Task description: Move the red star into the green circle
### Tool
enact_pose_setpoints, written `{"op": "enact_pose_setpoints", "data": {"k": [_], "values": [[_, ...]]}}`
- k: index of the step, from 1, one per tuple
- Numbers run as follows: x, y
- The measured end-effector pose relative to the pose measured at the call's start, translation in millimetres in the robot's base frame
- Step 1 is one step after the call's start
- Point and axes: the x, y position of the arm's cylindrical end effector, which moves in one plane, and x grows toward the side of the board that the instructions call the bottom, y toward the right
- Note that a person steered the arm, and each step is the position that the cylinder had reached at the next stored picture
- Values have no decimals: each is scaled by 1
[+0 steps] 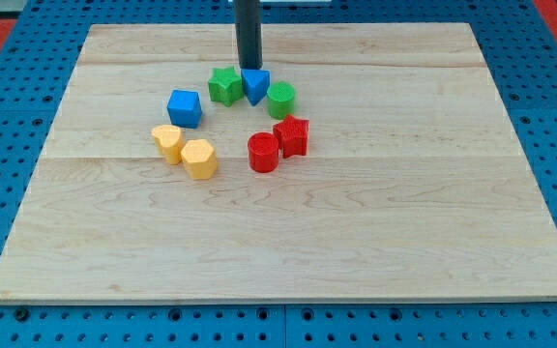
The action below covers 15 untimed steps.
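The red star (292, 136) lies near the board's middle, touching a red cylinder (263, 153) on its left. The green circle (281, 100) sits just above the star, a small gap apart. My tip (249, 69) comes down from the view's top and rests at the upper edge of a blue triangle block (255, 84), left of and above the green circle. The tip is well above the red star and does not touch it.
A green star (225, 85) sits left of the blue triangle. A blue cube (185, 107) lies further left. Two yellow blocks (168, 141) (199, 159) lie below the cube. The wooden board (453, 193) rests on a blue pegboard.
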Motion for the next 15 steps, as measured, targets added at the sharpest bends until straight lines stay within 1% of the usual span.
{"op": "enact_pose_setpoints", "data": {"k": [1, 2, 3, 4, 5, 6, 7, 8, 9, 10, 12, 14, 15], "values": [[12, 21], [51, 64], [102, 104], [189, 78], [194, 51], [175, 43], [171, 36], [170, 70], [156, 86], [156, 78], [137, 96], [96, 86], [96, 78]]}}
